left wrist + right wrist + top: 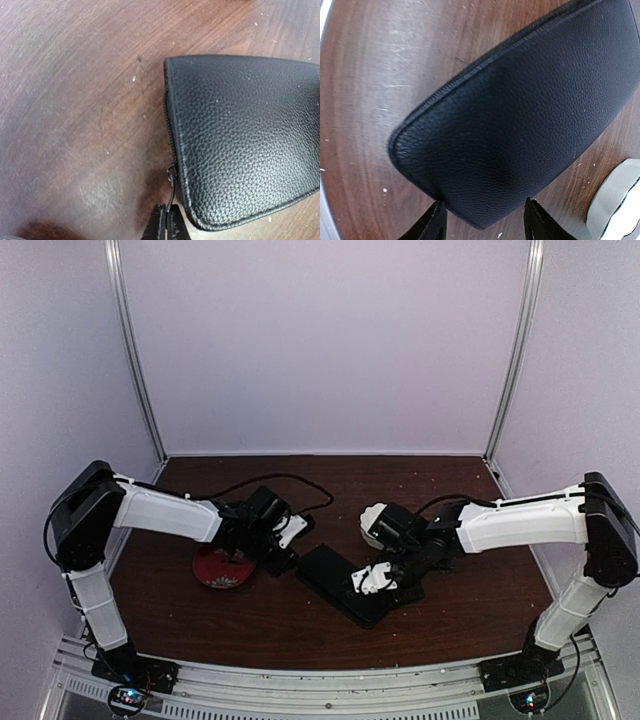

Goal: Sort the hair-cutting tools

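The flat black zip case (345,585) lies closed in the middle of the table. My left gripper (168,222) is shut on the case's thin zip pull (172,187) at the case's left corner (240,135). My right gripper (482,220) is open, its fingers (432,222) straddling the near corner of the case (520,110) without closing on it. The scissors and the small black clips are hidden from every view.
A red flowered plate (222,568) sits left of the case, partly under my left arm. A white roll-like object (615,200) shows at the lower right of the right wrist view. The booth walls and metal posts surround the brown table (330,490).
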You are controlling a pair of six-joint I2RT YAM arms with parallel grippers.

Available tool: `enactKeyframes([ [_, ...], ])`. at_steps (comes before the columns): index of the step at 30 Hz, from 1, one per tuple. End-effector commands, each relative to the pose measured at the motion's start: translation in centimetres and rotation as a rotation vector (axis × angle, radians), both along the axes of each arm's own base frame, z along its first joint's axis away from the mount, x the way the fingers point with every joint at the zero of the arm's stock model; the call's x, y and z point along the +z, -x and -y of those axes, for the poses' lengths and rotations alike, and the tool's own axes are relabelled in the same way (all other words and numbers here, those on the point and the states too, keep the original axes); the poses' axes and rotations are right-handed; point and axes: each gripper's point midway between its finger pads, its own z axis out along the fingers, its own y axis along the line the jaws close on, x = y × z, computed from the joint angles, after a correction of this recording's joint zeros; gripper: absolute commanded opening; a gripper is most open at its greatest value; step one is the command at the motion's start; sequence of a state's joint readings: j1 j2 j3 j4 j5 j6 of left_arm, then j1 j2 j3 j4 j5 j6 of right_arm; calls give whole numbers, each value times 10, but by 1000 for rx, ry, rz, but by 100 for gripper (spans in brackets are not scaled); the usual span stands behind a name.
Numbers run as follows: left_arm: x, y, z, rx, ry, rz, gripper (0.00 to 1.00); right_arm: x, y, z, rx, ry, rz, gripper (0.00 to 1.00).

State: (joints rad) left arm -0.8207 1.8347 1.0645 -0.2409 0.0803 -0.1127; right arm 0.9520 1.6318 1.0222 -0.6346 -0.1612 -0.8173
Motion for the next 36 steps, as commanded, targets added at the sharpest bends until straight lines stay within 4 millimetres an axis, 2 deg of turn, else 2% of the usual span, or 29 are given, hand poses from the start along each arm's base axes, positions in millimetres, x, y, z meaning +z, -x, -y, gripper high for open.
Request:
enactKeyframes([
  [1,6,-19,3,-2,-1,48,0,36,11,-14,3,-104,-16,54],
  [3,9,-24,6,-1,12,57,0,49,10,-23,17,-138,10,54],
  [6,13,-27,13,-17,32,57,0,57,4,-43,-7,-154,59,55],
  [9,12,-27,17,-29,41,50,0,55,-9,-68,-77,-166,103,55],
  [12,12,-26,17,-34,36,45,0,50,-36,-85,-218,-222,192,55],
  [15,10,-24,16,-41,34,35,0,46,-50,-95,-304,-295,230,56],
  [18,10,-22,16,-43,39,28,0,35,-54,-98,-332,-291,227,57],
  [23,14,-23,20,-47,59,28,0,15,-55,-98,-355,-249,208,56],
  [30,15,-21,22,-54,73,17,0,9,-54,-104,-359,-250,179,58],
  [33,14,-20,22,-54,68,16,0,11,-43,-108,-316,-268,129,60],
  [36,13,-20,21,-55,66,14,0,25,-35,-112,-286,-299,90,63],
])
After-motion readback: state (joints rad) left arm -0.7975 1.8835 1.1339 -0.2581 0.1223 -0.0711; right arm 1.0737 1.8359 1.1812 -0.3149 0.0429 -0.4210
